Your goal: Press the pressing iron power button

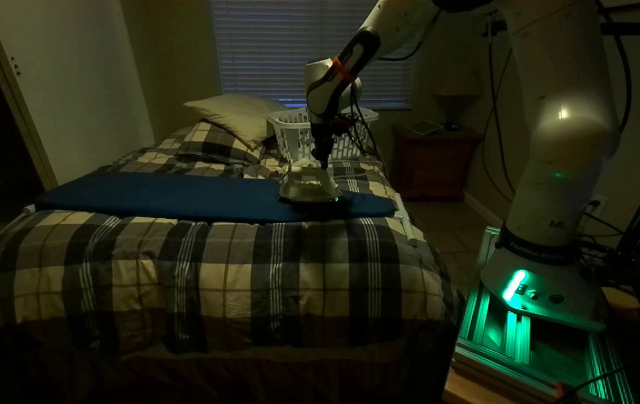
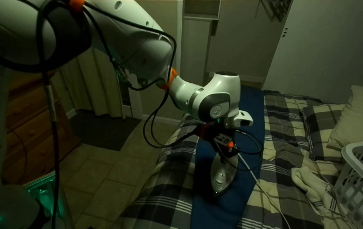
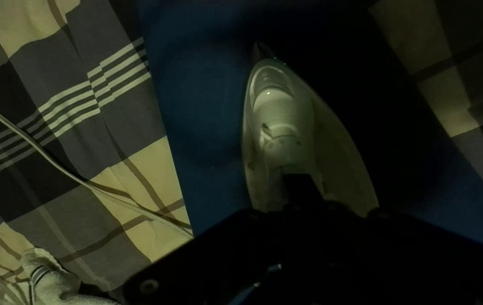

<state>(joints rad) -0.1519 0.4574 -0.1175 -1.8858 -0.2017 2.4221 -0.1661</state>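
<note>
Wrist view: a pale cord [image 3: 76,178] across plaid bedding [image 3: 67,127], then the blue ironing board [image 3: 201,148], the iron [image 3: 281,112] flat on it, and the gripper [image 3: 302,180], jaws together, over the iron's rear part, contact unclear. The button I can't pick out; I'd press straight down, gently, so nothing skids. The iron's tip points to this view's top, long axis roughly along the board.
</note>
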